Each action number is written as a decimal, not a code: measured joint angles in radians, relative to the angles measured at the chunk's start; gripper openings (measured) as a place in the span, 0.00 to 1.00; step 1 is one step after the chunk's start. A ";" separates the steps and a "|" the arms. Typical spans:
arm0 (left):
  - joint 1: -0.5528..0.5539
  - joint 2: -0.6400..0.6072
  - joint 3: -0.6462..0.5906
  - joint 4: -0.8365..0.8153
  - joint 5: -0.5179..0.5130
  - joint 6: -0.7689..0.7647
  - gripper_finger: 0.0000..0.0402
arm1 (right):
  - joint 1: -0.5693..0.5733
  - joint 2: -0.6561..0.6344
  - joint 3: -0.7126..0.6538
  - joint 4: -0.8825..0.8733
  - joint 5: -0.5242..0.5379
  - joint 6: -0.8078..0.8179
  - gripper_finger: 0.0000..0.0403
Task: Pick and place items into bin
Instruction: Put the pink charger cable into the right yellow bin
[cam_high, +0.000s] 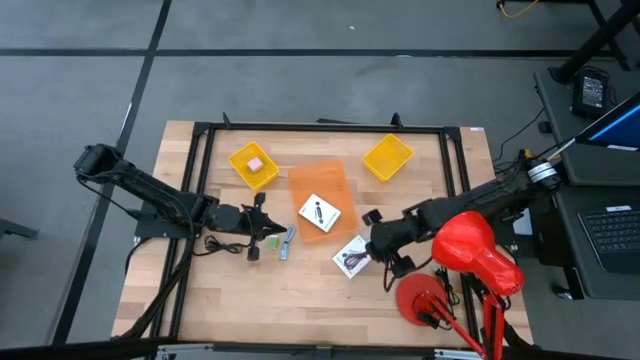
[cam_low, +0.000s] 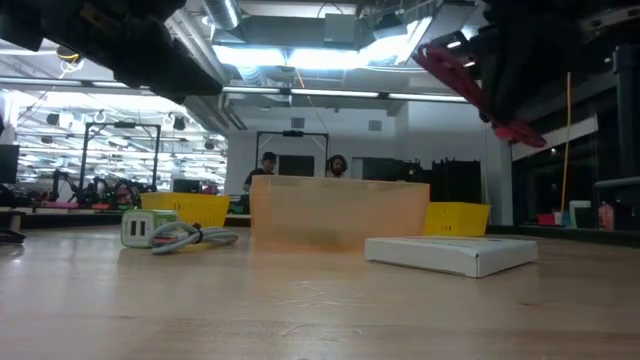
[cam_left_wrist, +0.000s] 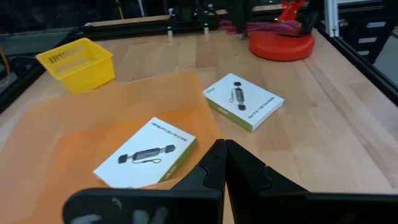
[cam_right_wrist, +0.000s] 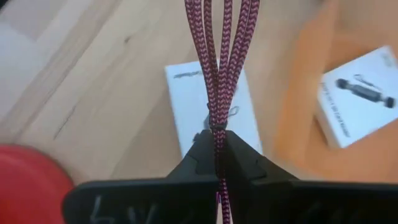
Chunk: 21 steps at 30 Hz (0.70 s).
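My right gripper (cam_right_wrist: 216, 134) is shut on a dark-red braided cord (cam_right_wrist: 214, 62), above a white square card (cam_right_wrist: 208, 106) that lies flat on the table. A second white card (cam_left_wrist: 146, 152) lies in the orange bin (cam_high: 318, 180). My left gripper (cam_left_wrist: 222, 149) is shut on nothing, beside that bin's near left corner. A green cube (cam_high: 272, 243), a bundled blue-grey cable (cam_high: 289, 240) and a black cord (cam_high: 225, 245) lie on the table near it. A pink block (cam_high: 255, 163) sits in a yellow bin (cam_high: 240, 170). My right gripper pinches several strands of the dark-red cord (cam_right_wrist: 216, 121) together between its two fingers. The fingers slant down from the table's right side. The strands run straight on from the fingertips over the white card; their far end is out of the wrist view.
A second yellow bin (cam_high: 387, 157) stands at the far right. A red lamp-like thing with a round base (cam_high: 425, 300) sits at the near right corner, close to my right arm. A dark frame (cam_high: 300, 128) runs around the table. Two people show behind the orange bin in the low view.
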<state>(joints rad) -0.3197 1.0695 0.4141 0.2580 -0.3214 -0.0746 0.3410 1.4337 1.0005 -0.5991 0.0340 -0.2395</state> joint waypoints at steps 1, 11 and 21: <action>-0.005 0.000 0.000 0.000 0.000 0.000 0.00 | -0.009 -0.016 -0.019 0.022 0.000 0.000 0.00; -0.039 0.000 0.000 0.000 0.000 0.000 0.00 | -0.123 -0.095 -0.145 0.155 0.051 -0.033 0.00; -0.054 0.000 0.000 0.000 0.000 0.000 0.00 | -0.293 -0.105 -0.147 0.151 0.080 -0.037 0.00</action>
<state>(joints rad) -0.3733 1.0695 0.4141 0.2577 -0.3218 -0.0746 0.0477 1.3282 0.8536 -0.4478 0.1143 -0.2764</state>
